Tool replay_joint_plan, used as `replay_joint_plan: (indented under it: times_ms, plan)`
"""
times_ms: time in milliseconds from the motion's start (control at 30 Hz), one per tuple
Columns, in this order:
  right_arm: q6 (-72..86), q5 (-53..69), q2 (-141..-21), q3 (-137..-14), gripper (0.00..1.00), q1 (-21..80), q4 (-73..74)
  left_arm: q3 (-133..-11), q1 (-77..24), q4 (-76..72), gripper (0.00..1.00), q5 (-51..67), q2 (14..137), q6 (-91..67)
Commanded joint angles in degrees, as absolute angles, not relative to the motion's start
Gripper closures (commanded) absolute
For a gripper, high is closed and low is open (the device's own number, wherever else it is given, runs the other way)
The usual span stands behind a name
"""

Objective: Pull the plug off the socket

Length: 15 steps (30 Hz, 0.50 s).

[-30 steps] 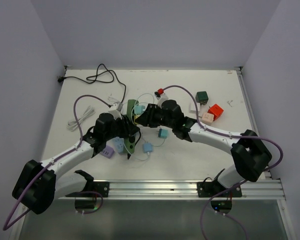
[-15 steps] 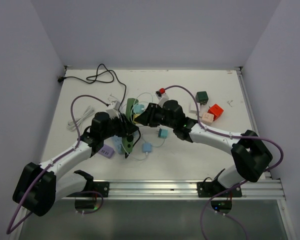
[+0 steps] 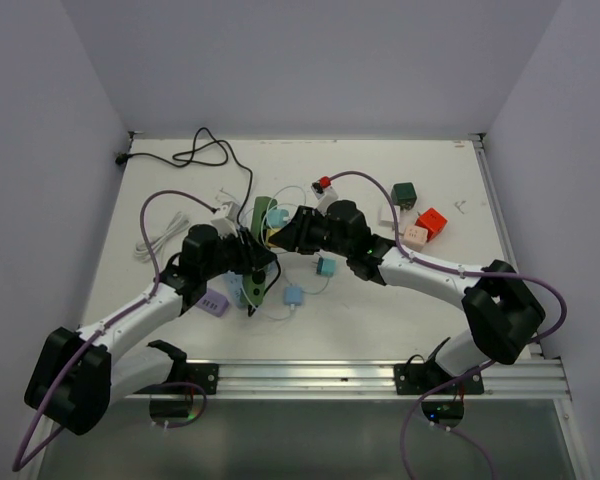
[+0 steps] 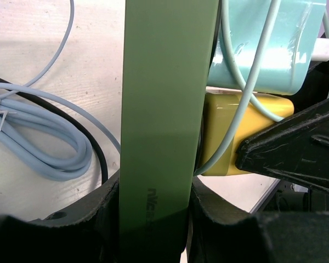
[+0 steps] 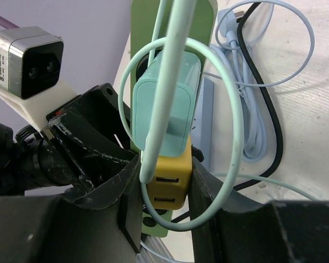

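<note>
The olive green power strip (image 3: 261,213) is held up off the table. My left gripper (image 3: 252,268) is shut on the strip's body; in the left wrist view the strip (image 4: 164,109) fills the gap between my jaws (image 4: 153,216). A yellow plug (image 5: 167,181) with two USB slots sits in the strip (image 5: 148,16), next to a teal charger (image 5: 164,104) with a pale green cable. My right gripper (image 5: 164,192) is shut on the yellow plug's sides. The plug also shows in the left wrist view (image 4: 230,131), pressed against the strip, with a right finger (image 4: 296,145) beside it.
A light blue strip (image 3: 238,290) and a purple strip (image 3: 214,303) lie by my left gripper. Small teal plugs (image 3: 326,266) lie at centre. Dark green (image 3: 404,194), red (image 3: 431,222) and pink (image 3: 415,235) adapters sit at right. A black cord (image 3: 205,155) loops at the back left.
My left gripper and the green strip have shifted slightly to the left. The right gripper stays shut on the yellow plug, hardly moved.
</note>
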State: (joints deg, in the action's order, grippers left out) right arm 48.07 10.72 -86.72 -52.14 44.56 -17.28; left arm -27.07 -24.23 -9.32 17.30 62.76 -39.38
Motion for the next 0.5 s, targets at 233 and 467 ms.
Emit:
replay_joint_plan:
  times_ms: [233, 467]
  plan:
    - [46.2, 6.1, -81.3, -51.2, 1.00, 39.9, -15.7, -25.2, -17.0, 2.0, 1.00, -7.5, 61.7, -40.9]
    - [46.6, 5.4, -80.4, -50.8, 1.00, 39.8, -15.6, -25.4, -17.0, 2.3, 1.00, -7.7, 63.1, -41.6]
